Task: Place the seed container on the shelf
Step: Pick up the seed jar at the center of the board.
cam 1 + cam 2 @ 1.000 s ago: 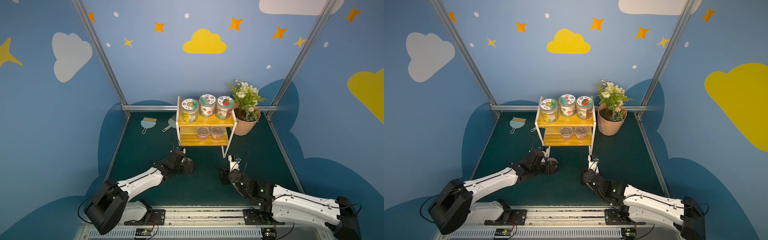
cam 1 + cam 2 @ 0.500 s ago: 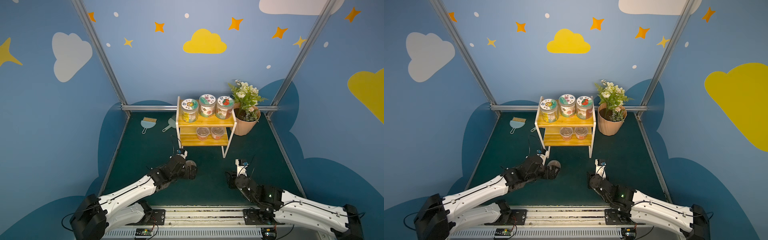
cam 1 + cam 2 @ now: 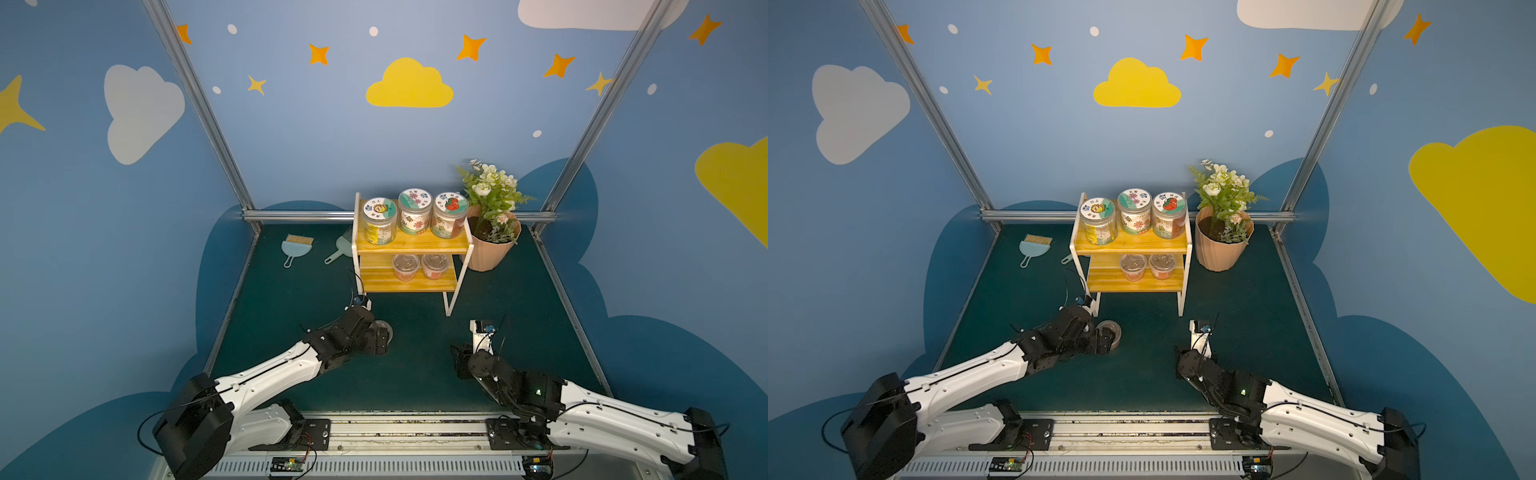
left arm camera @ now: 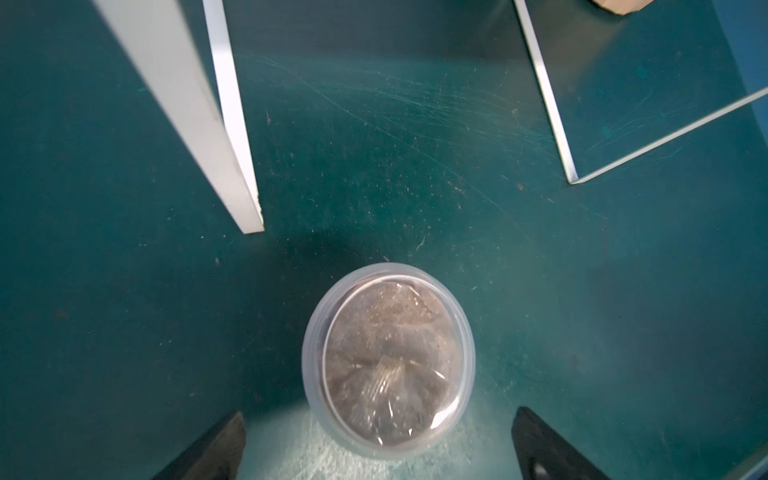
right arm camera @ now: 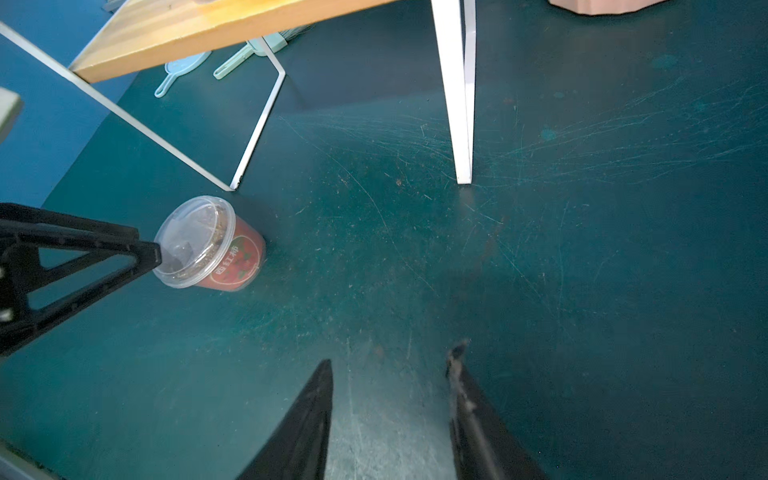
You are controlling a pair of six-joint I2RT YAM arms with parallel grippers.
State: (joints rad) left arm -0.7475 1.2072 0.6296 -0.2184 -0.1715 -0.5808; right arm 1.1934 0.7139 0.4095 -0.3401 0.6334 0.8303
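left end effector point(image 4: 378, 413) — spread wide, seed container point(image 4: 388, 361) between its tips, unclamped | seed container upright on counter point(image 3: 415, 374), lower centre, before shelf point(image 3: 411, 245) | right end effector point(image 5: 392, 355) — partly parted, empty

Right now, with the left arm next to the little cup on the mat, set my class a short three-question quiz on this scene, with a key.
1. True or false: the left claw is shut on the seed container.
2. Which tier of the shelf holds the two small cups? A) top B) lower C) neither
3. How many labelled jars stand on the top tier?

Key:
1. False. Its jaws stand open on either side of the container, which sits on the mat.
2. B
3. Three
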